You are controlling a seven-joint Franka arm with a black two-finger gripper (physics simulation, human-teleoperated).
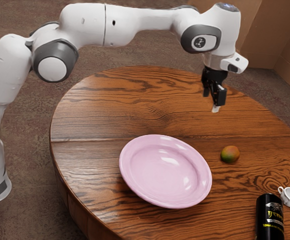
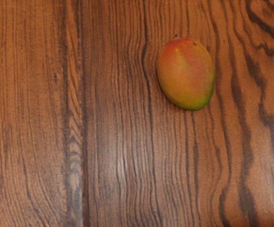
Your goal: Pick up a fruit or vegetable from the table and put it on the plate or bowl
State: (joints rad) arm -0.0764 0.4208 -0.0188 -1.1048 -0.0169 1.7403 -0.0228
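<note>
The arm reaches across the round wooden tabletop (image 1: 110,110) and the gripper (image 1: 212,102) hangs well above the far side of it, pointing straight down. Its fingers stand a little apart, and there is nothing between them.

The fruit to be moved is a mango (image 1: 230,154), red and orange shading to green. It lies bare on the wood, nearer to me than the gripper and slightly toward the exterior view's right. The pink plate (image 1: 127,172) sits empty near the mango, on the exterior view's left of it, and the two do not touch.

From the hand's own camera the mango (image 2: 186,73) is off to one side, not under the hand's centre, so by my reckoning the hand has to shift sideways toward it before it goes down. The mango's long axis runs almost along the grain of the wood, tilted a little off it. A grip across the narrower width looks the sounder choice, and that may call for a turn of the wrist.

A black can (image 1: 270,216) and a small white cup (image 1: 289,196) stand at the near edge, well apart from the mango.
</note>
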